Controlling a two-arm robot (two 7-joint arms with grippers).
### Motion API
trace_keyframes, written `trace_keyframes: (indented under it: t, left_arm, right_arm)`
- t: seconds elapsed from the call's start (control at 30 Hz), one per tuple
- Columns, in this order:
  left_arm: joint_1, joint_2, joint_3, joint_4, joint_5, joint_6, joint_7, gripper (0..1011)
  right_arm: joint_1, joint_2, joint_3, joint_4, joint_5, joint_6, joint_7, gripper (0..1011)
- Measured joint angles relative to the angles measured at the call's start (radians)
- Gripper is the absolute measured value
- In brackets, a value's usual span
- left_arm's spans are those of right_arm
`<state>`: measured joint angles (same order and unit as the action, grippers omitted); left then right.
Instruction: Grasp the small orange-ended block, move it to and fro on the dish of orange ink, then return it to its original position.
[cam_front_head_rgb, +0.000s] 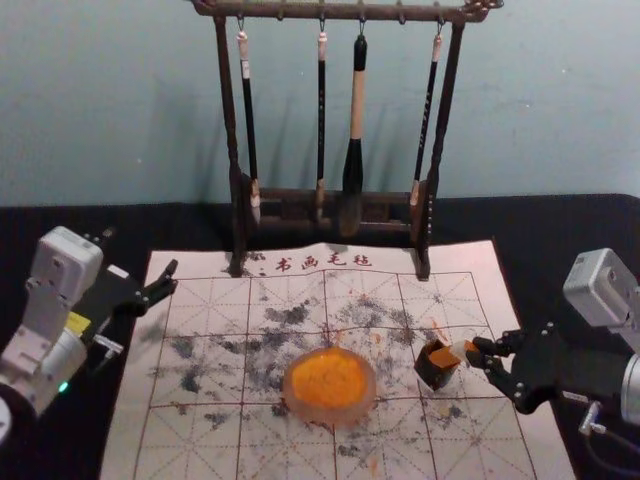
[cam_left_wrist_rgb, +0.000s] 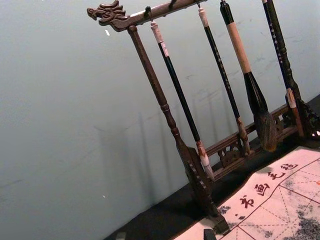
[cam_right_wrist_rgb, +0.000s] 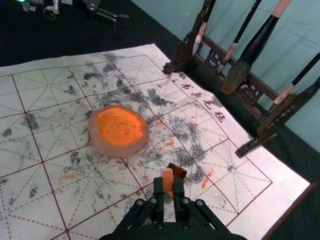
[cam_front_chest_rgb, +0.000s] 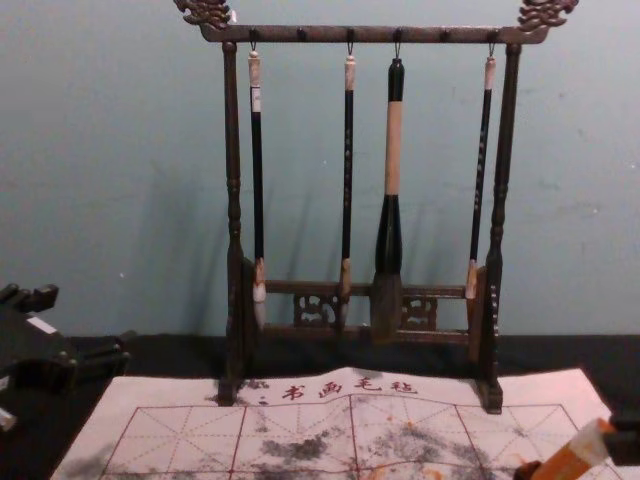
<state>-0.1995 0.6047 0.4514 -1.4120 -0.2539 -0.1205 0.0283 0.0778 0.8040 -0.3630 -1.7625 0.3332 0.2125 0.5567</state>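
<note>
Right tool (cam_front_head_rgb: 475, 352) is pinching the small orange-ended block (cam_front_head_rgb: 462, 350).
The block is tilting, with its orange end pointing at a little dark box (cam_front_head_rgb: 430, 374); I cannot tell if they are touching. The box is sitting on the white mat (cam_front_head_rgb: 195, 450), near the round dish (cam_front_head_rgb: 365, 404) of orange ink, on its right side. The left tool (cam_front_head_rgb: 142, 251) is hanging near the mat's far left corner, and its fingers are spreading wide. Brushes (cam_front_head_rgb: 353, 170) are hanging from a brown rack (cam_front_head_rgb: 229, 120) at the back.
</note>
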Motion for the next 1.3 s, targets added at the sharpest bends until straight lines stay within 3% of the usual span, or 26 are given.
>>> trace_keyframes:
  t: [0.77,1.3]
  left_arm:
    - [0.0,0.0,0.0,0.0,0.0,0.0,0.0,1001]
    - [0.0,0.0,0.0,0.0,0.0,0.0,0.0,1001]
  right_arm:
    - [0.016,-0.021,-0.006,0.038,-0.009,0.013,-0.001,90]
    - [0.104,-0.043,-0.069,0.109,-0.054,0.027,0.046,90]
